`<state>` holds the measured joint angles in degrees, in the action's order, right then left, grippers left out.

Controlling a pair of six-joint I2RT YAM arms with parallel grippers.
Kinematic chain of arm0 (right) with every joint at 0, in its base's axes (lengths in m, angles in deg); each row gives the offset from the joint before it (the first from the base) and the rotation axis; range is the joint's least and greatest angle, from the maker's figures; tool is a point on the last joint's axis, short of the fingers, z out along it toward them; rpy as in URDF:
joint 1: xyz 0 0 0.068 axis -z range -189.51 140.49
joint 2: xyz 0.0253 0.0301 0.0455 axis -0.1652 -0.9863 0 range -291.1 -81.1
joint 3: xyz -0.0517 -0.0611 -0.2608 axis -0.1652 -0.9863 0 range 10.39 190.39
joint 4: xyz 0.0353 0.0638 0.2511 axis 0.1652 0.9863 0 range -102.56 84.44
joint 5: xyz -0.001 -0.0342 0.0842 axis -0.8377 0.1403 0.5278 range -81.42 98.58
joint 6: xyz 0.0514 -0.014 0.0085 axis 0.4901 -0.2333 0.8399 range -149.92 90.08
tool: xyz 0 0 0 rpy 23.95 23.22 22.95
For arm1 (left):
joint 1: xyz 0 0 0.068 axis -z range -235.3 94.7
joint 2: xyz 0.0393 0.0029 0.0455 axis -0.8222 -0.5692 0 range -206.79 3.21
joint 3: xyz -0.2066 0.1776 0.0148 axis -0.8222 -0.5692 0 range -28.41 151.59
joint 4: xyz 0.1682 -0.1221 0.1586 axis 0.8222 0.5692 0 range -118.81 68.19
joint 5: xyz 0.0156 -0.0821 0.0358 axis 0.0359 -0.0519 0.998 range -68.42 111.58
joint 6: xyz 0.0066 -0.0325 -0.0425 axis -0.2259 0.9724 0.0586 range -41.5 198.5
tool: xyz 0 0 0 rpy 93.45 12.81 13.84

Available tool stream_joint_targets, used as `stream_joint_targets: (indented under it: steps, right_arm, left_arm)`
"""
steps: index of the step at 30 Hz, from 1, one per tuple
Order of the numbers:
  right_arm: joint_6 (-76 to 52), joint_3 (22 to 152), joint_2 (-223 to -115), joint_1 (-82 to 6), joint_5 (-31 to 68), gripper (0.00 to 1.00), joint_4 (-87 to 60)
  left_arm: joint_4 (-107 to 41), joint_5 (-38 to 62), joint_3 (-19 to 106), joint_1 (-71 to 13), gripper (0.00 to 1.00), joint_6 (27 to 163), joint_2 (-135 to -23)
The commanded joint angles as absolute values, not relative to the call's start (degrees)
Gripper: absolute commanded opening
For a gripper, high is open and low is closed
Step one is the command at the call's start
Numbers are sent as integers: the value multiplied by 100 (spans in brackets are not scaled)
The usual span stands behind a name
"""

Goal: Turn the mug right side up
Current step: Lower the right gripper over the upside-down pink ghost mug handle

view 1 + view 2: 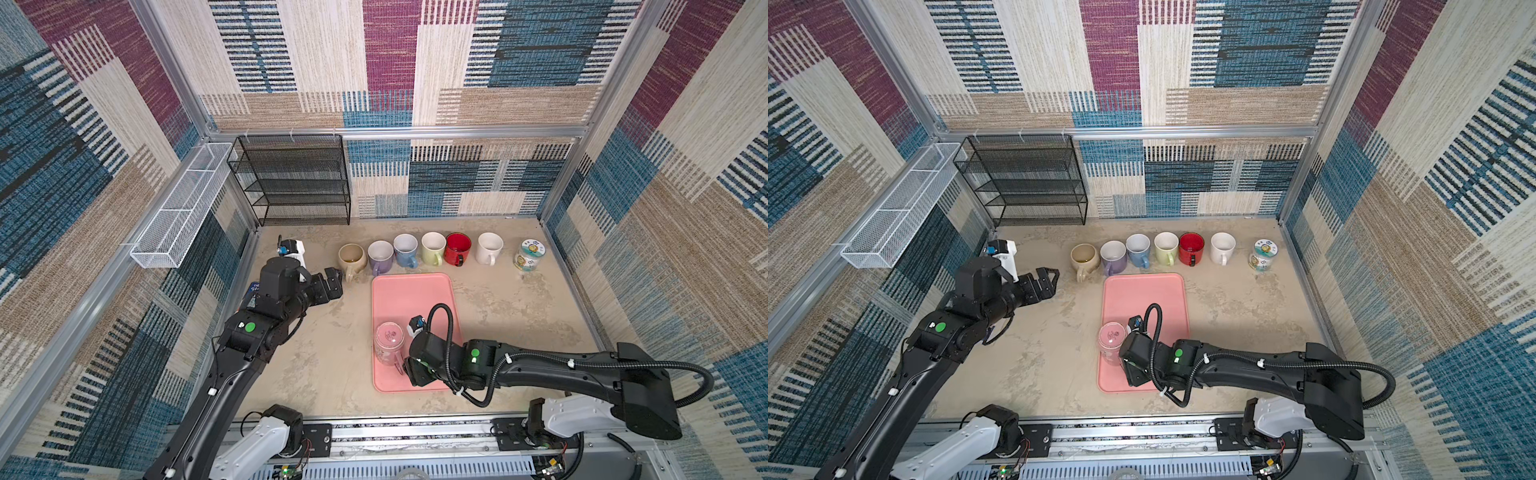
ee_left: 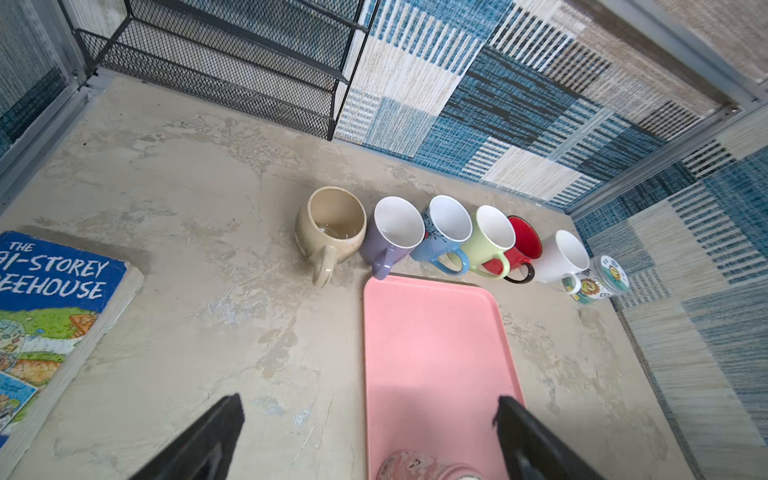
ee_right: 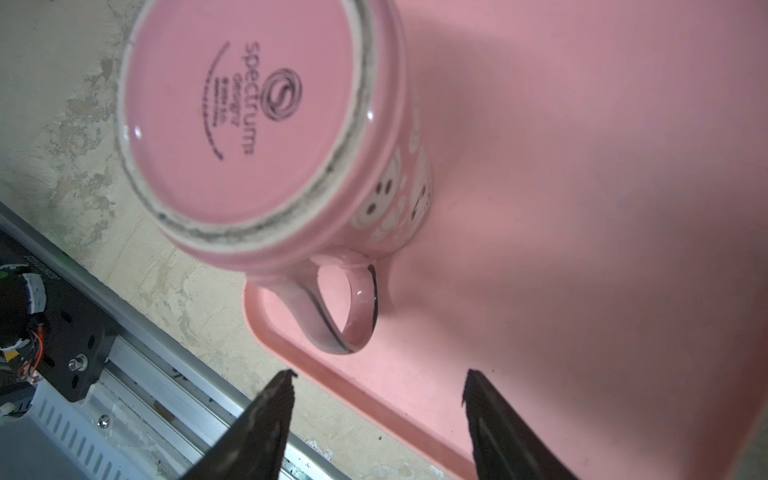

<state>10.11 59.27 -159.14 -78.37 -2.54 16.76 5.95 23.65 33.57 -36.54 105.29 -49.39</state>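
The table (image 1: 316,353) is bare, mottled beige. At its far left corner stands a black mesh rack (image 1: 291,178), and a white wire basket (image 1: 178,208) hangs on the left wall beside it. A pink tray (image 1: 411,295) lies lengthwise mid-table. A book (image 2: 54,299) lies flat near the left edge, shown in the left wrist view.

The left claw (image 2: 370,403) hovers over the table left of the tray's far end, spread wide and holding nothing. The right claw (image 3: 380,374) hangs low at the tray's near end, its jaws partly apart and empty.

Six mugs (image 1: 432,247) stand mouth up in a row just beyond the tray's far edge: beige, purple, blue, green, red, white.

The pink mug (image 1: 388,343) sits upside down, base up, on the tray's near left corner. Its handle (image 3: 353,307) points towards the right claw, just ahead of the fingertips, not touching them.

A small jar (image 1: 528,254) stands right of the row, apart from the white mug.
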Motion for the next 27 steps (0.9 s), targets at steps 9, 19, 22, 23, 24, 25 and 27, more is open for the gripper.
stream_joint_targets:
  steps: [9,19,22,23,24,25,27]
  right_arm:
    - [772,6365,-16656,-7842,-349,67,1404]
    - [632,6702,-17265,-7706,-496,48,1606]
    - [537,6792,-17457,-7588,-381,39,1644]
    - [516,6821,-17502,-7559,-352,36,1648]
    - [501,6836,-17527,-7523,-358,35,1661]
    - [484,6840,-17548,-7497,-364,34,1655]
    - [441,6858,-17570,-7426,-349,33,1644]
  left_arm:
    - [566,2518,3320,-3643,100,10452,-4836]
    - [1271,2832,3386,-3650,100,10235,-4689]
    - [1518,2913,3430,-3652,100,10240,-4971]
    - [1563,2895,3434,-3650,100,10257,-5059]
    - [1564,2856,3432,-3650,100,10246,-5120]
    - [1549,2816,3441,-3650,100,10222,-5164]
    - [1566,2713,3493,-3655,100,10117,-5235]
